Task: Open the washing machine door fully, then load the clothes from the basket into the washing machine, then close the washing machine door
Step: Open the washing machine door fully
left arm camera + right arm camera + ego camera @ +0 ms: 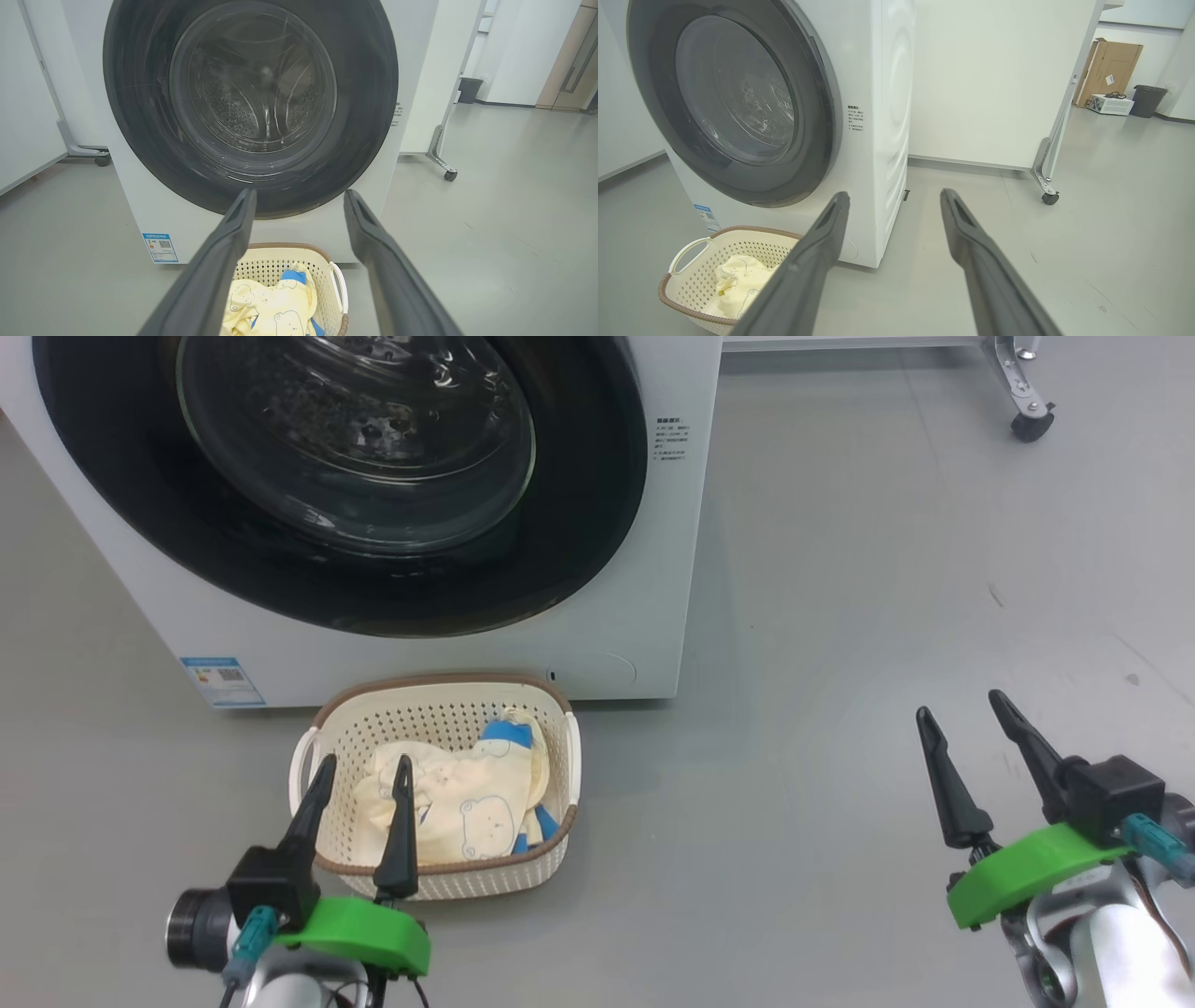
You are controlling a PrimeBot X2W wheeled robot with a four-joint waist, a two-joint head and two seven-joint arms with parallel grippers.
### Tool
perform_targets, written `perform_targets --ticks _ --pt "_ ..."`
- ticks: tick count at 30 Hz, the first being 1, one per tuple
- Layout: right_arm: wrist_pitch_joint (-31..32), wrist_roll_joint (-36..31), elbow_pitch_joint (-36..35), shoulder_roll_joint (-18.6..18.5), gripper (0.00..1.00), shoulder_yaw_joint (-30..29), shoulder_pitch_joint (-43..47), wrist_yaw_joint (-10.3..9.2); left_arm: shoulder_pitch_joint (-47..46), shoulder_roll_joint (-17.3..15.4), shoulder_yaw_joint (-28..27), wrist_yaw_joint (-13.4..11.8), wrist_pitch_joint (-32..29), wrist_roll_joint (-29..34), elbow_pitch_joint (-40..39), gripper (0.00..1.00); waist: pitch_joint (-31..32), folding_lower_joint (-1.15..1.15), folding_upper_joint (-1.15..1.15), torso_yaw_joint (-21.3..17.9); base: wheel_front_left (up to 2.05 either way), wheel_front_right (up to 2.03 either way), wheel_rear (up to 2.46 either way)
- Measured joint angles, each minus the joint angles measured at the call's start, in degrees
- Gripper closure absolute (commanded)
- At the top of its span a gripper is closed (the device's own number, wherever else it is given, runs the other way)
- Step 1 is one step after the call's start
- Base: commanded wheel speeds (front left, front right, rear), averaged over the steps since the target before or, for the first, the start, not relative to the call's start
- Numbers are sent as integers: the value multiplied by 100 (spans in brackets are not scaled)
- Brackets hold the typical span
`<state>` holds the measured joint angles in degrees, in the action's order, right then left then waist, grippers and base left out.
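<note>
The white washing machine [635, 569] stands ahead with its round black door [588, 504] shut flat against the front; the door [140, 116] and its glass window [733, 93] also show in both wrist views. On the floor before the machine sits the cream basket [439, 709] holding the pale yellow clothes [467, 798] with blue trim. My left gripper [364, 767] is open, hovering over the basket's near left side, empty. My right gripper [962, 705] is open too, well right of the basket over bare floor.
Grey floor stretches to the right of the machine. A white partition on a castor foot [1030, 422] stands behind the machine at the right. A cardboard box [1113, 74] and a dark bin [1148, 100] stand far off.
</note>
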<state>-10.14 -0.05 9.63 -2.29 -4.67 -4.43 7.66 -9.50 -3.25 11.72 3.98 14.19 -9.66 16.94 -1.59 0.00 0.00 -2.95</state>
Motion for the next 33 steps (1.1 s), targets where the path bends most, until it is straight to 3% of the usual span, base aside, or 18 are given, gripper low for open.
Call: perform_targets --ticks 16,17,18,19,20,21,26,33 --pt "92 314 62 0 0 -78 -224 0 -159 0 7 -1 0 8 -131 0 -307 0 0 53 0 0 0" --pt "105 366 73 0 3 -101 -243 0 -164 2 11 -1 0 8 -137 0 -333 1 0 62 0 0 0" --pt "108 410 85 0 18 -127 -280 0 -177 3 15 -1 0 8 -148 0 -363 0 0 70 0 0 0" --pt "115 447 90 0 55 -157 -331 0 -197 4 15 -1 0 8 -167 0 -397 0 0 79 0 0 0" --pt "116 512 89 0 82 -181 -397 0 -220 5 16 -1 0 8 -196 0 -436 0 0 87 0 0 0" --pt "115 568 89 0 100 -198 -474 0 -246 7 16 -1 0 8 -211 0 -475 1 0 95 0 0 0" --pt "148 1043 156 -1 100 -220 -852 0 -371 13 22 -1 0 11 -297 0 -679 1 0 131 0 0 0" --pt "366 3247 684 -2 100 -265 -1369 -1 -569 27 89 1 0 73 -301 0 -947 1 0 196 0 0 0"
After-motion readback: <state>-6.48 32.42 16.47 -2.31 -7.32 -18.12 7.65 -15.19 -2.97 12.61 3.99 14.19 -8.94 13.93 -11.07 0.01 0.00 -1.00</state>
